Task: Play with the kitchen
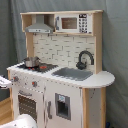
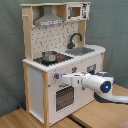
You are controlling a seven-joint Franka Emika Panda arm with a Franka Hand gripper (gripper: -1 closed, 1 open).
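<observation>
Kitchen [image 1: 60, 65] fills both exterior views, a small metal pot [image 2: 49, 56] sitting on its stovetop [image 2: 50, 60], while the gripper [image 2: 59, 77], at center in the second exterior view, reaches toward the knob panel above the oven door [image 2: 64, 97], whether open or closed I cannot tell.

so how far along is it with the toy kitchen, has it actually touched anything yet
Nothing on the kitchen looks changed: a silver pot sits on the stovetop, and the oven door looks shut. In hand: in the second exterior view, the gripper is at the knobs on the front panel; contact can't be confirmed. Left: sink, faucet and oven look untouched.
</observation>
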